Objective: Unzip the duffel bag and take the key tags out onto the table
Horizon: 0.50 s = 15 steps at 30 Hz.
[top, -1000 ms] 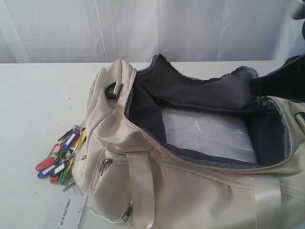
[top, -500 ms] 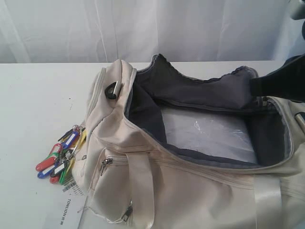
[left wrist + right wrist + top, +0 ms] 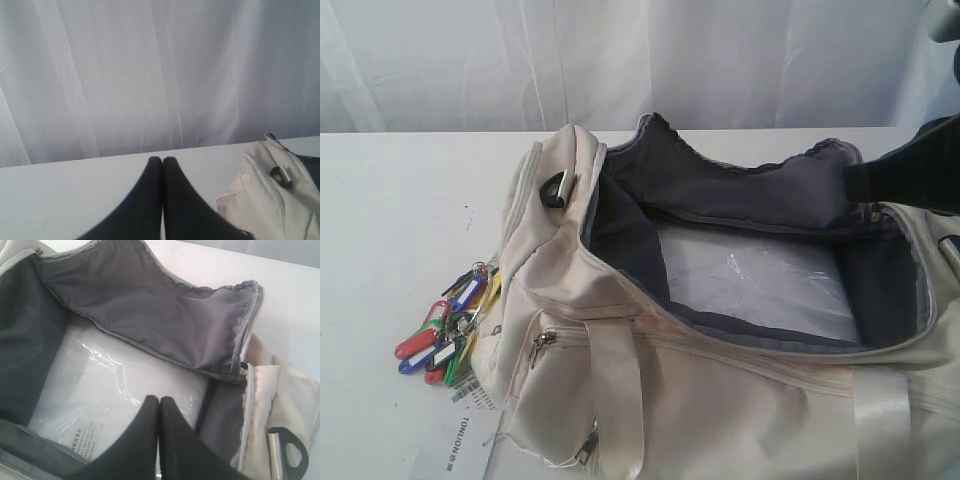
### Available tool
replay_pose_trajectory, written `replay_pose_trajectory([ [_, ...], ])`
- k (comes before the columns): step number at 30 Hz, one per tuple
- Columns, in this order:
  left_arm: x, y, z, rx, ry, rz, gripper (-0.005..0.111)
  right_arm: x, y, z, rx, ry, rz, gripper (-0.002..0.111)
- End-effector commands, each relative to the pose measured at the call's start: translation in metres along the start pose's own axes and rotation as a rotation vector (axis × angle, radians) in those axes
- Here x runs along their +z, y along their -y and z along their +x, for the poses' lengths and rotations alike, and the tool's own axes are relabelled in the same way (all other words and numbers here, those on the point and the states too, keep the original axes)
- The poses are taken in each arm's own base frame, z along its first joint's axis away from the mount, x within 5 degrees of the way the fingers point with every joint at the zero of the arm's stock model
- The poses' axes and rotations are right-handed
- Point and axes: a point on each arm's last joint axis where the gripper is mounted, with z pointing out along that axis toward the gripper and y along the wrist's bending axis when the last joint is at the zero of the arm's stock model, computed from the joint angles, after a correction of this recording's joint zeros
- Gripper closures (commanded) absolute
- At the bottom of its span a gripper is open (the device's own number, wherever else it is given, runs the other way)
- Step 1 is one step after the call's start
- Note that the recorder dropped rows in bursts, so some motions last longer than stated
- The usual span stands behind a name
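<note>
The cream duffel bag (image 3: 620,300) lies unzipped on the white table (image 3: 390,220), its grey lining (image 3: 720,190) folded open over a plastic-wrapped white insert (image 3: 750,280). The key tags (image 3: 445,330), a bunch in red, blue, green and yellow, rest on the table against the bag's left end. My right gripper (image 3: 159,401) is shut and empty, hovering over the open bag (image 3: 150,315) and its insert (image 3: 115,390); its dark arm (image 3: 910,170) enters at the right. My left gripper (image 3: 162,161) is shut and empty above bare table (image 3: 75,190), beside the bag's end (image 3: 270,195).
A white barcode paper label (image 3: 460,430) lies under the key tags near the front edge. A white curtain (image 3: 620,60) hangs behind the table. A black buckle (image 3: 556,188) sits on the bag's left top. Bare tabletop stretches left of the bag.
</note>
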Motion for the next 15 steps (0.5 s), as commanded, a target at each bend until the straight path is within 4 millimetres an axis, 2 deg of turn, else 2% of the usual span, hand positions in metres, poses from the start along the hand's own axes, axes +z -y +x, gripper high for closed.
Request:
replay_pose_trajectory([
  [1, 0.018, -0.002, 0.027, -0.026, -0.037, -0.008, 0.107, -0.002, 0.000, -0.001, -0.011, 0.013, -0.002, 0.108],
  [9, 0.046, -0.003, 0.105, -0.054, -0.263, -0.009, 0.107, -0.002, 0.000, -0.001, -0.011, 0.013, -0.002, 0.108],
  [15, 0.053, -0.001, 0.172, -0.074, -0.465, -0.005, 0.107, -0.002, 0.000, -0.001, -0.011, 0.013, -0.002, 0.108],
])
